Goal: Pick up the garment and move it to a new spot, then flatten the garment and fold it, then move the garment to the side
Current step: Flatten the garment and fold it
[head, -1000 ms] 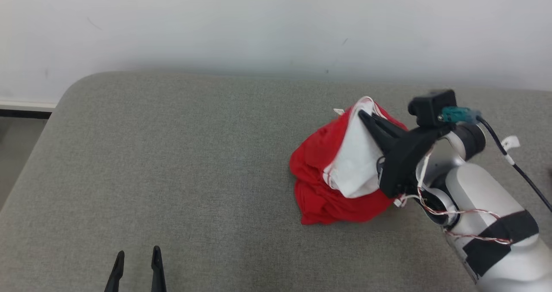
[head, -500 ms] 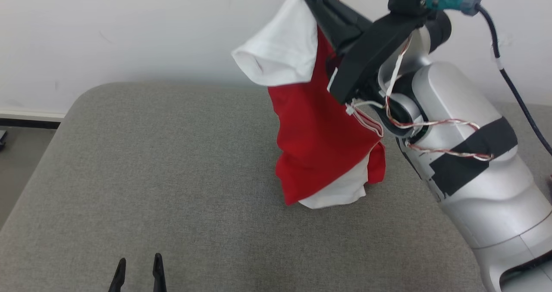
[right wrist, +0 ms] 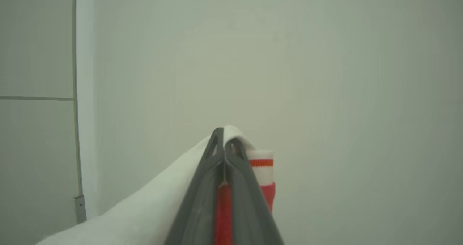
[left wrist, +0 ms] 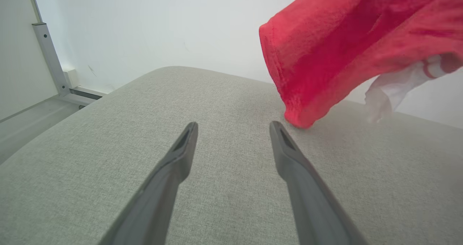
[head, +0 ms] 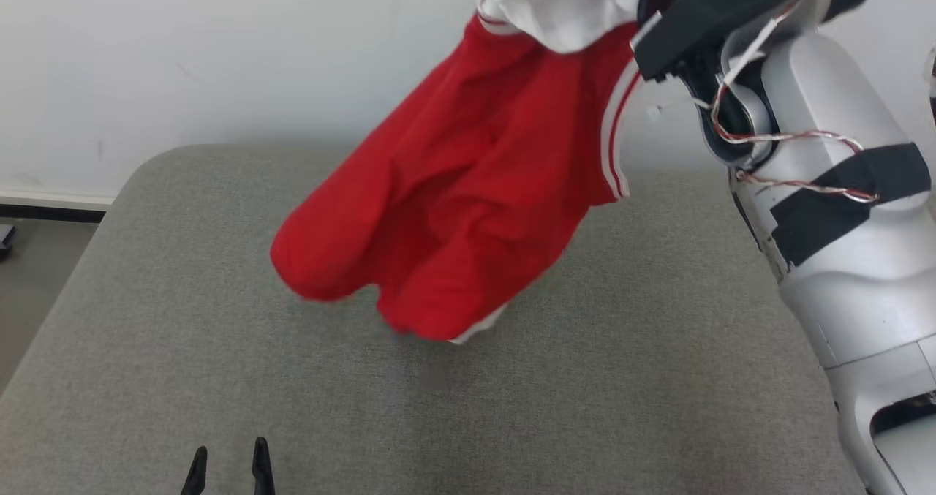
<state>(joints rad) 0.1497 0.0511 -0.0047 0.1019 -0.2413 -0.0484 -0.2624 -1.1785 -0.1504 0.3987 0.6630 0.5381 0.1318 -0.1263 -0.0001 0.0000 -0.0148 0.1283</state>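
Note:
The garment [head: 453, 210] is a red shirt with white sleeves and striped trim. It hangs in the air from my raised right arm and billows out to the left over the grey cushion [head: 183, 297]. In the right wrist view my right gripper [right wrist: 225, 135] is shut on the garment [right wrist: 144, 216], with white and red cloth pinched between its fingers. My left gripper [head: 227, 458] stands open low at the cushion's front edge. In the left wrist view its fingers [left wrist: 181, 154] are spread and the garment's [left wrist: 343, 49] red hem swings just beyond them.
A white wall [head: 219, 56] stands right behind the cushion. The cushion's rounded left edge drops to the floor [head: 22, 261], where a baseboard runs. My right arm's silver forearm [head: 841, 246] rises over the cushion's right side.
My right gripper has lifted the garment off the cushion and swung it up and to the left, so the cloth now flares out. The left gripper stays put. The camera has tilted slightly.

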